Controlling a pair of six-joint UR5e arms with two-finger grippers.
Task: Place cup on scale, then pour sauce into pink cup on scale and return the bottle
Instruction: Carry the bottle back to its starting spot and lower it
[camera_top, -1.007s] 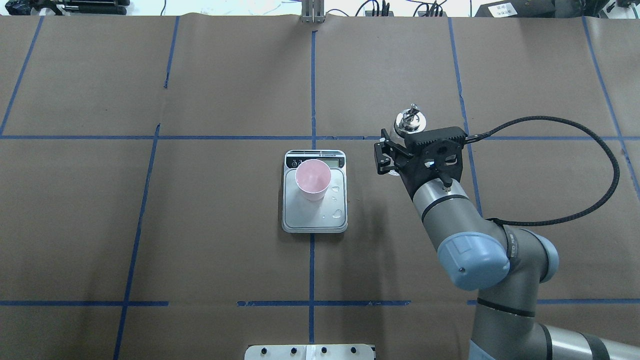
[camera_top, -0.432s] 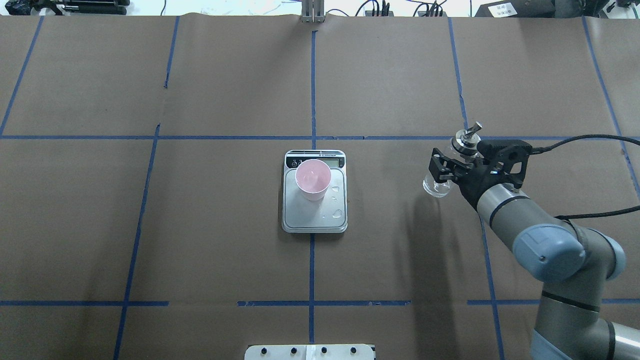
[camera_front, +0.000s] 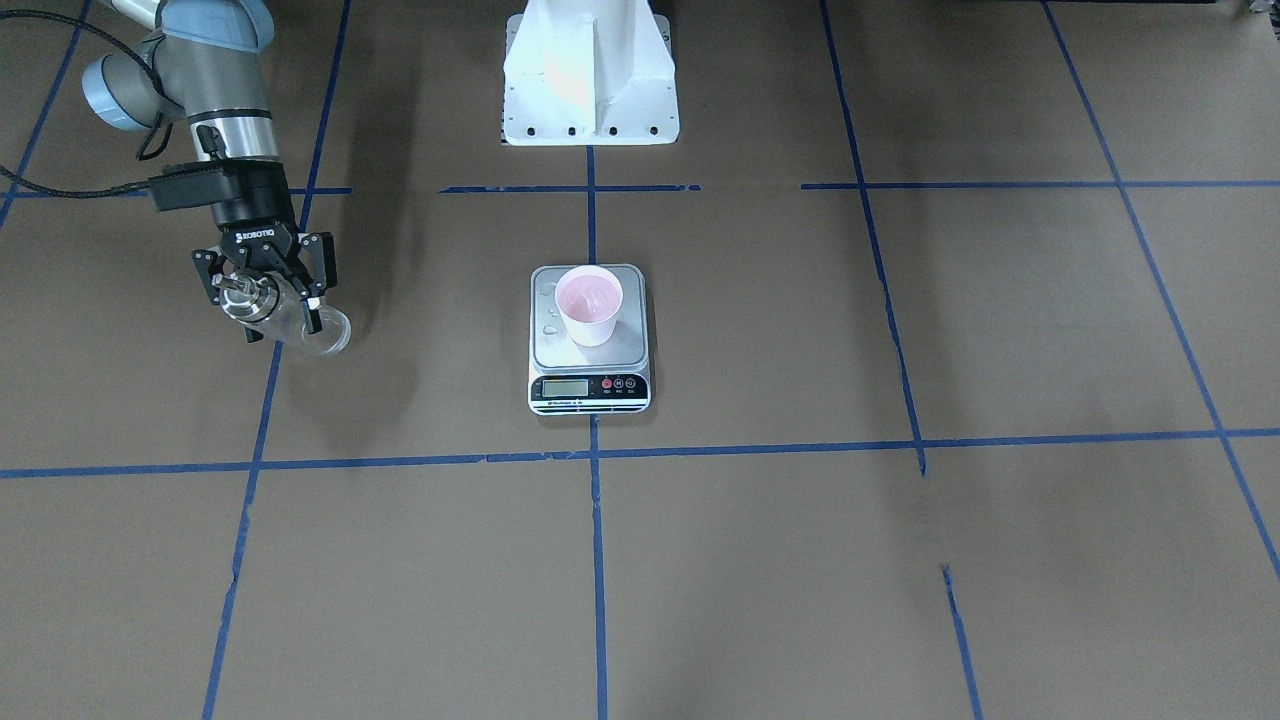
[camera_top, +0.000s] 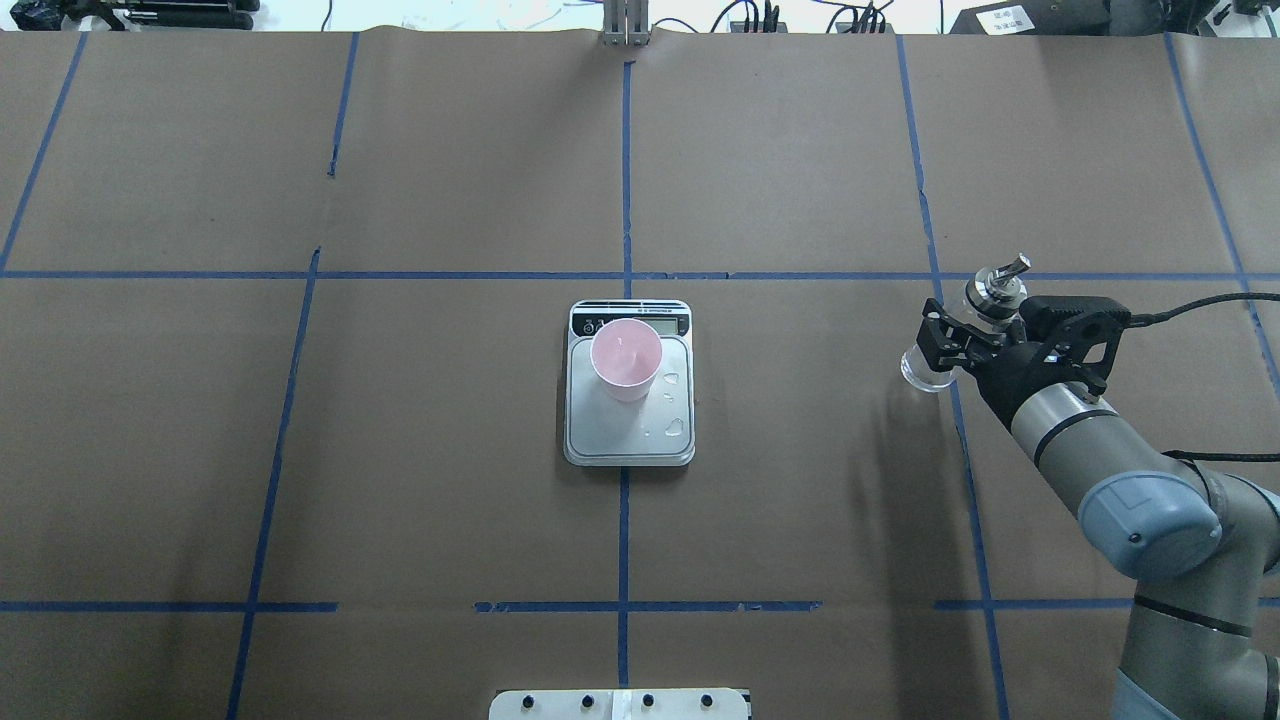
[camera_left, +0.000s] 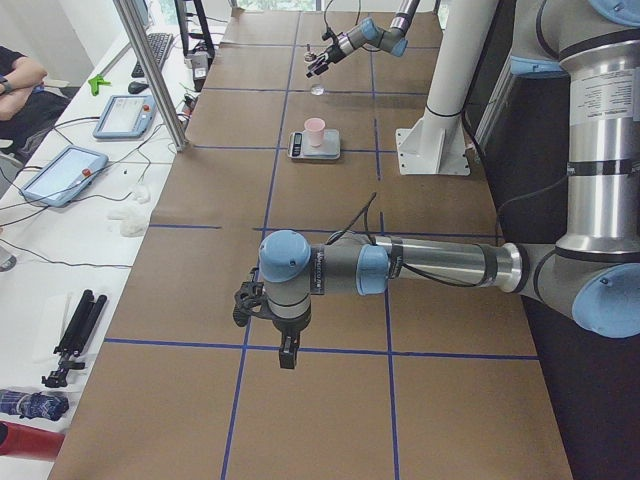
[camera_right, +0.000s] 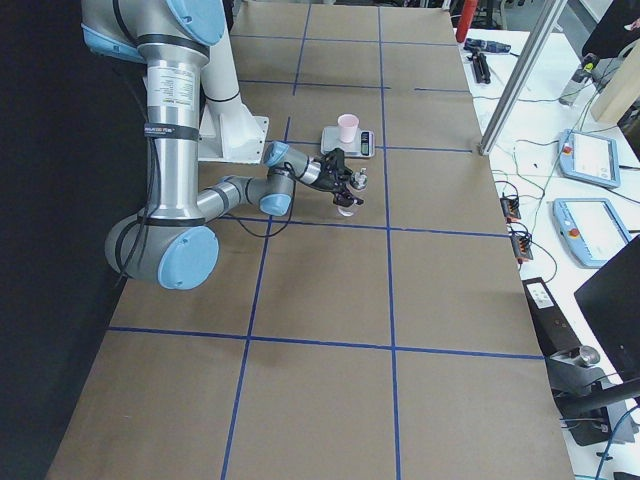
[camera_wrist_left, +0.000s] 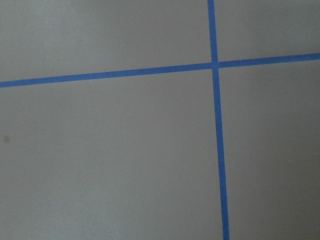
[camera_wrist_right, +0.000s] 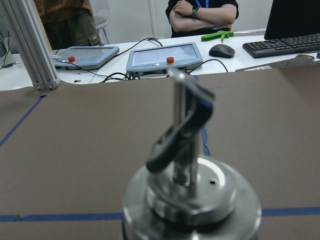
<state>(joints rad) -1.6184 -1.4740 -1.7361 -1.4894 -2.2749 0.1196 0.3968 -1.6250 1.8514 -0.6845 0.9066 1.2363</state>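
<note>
The pale pink cup (camera_top: 625, 355) stands upright on the scale (camera_top: 630, 435) at the table's middle; both also show in the front view, cup (camera_front: 589, 305) on scale (camera_front: 590, 392). My right gripper (camera_top: 952, 338) is shut on the clear glass bottle (camera_top: 922, 370) and holds it tilted above the table, well to the right of the scale. The bottle's silver pour-spout cap (camera_wrist_right: 192, 195) fills the right wrist view. My left gripper (camera_left: 287, 352) shows only in the exterior left view, low over bare table; I cannot tell whether it is open or shut.
Clear droplets (camera_top: 678, 428) lie on the scale's platform beside the cup. The robot's white pedestal (camera_front: 588, 70) stands at the near edge. Blue tape lines (camera_top: 625, 170) grid the brown table. Operators' tablets (camera_wrist_right: 165, 56) sit beyond the far edge.
My right arm has swung to the right, away from the scale, carrying the bottle with it. The cup and scale have not moved.
</note>
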